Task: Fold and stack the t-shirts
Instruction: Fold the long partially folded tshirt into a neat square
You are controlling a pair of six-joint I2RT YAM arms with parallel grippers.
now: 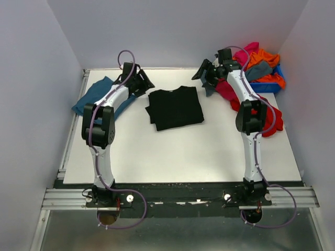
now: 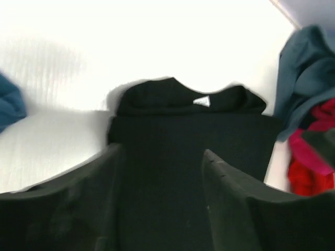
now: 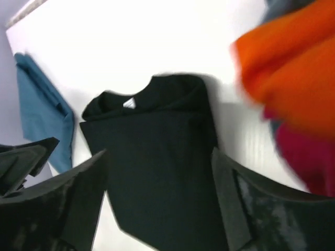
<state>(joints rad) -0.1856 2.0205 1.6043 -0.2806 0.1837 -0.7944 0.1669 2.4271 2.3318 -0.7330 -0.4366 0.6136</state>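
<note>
Left gripper (image 2: 161, 152), right gripper (image 3: 159, 153): jaws apart, empty, flanking far corners of black shirt (image 1: 175, 108); teal shirt (image 1: 96, 94) farther left.

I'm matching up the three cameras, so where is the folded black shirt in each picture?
Top view: black shirt at centre.
Left wrist: black shirt centre, collar on top.
Right wrist: black shirt centre, collar on top.
Shared landmark: blue shirt, left of it everywhere.

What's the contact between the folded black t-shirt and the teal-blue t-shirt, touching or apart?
Apart. The left wrist view shows a stretch of bare white table between the black t-shirt and the teal-blue t-shirt.
</note>
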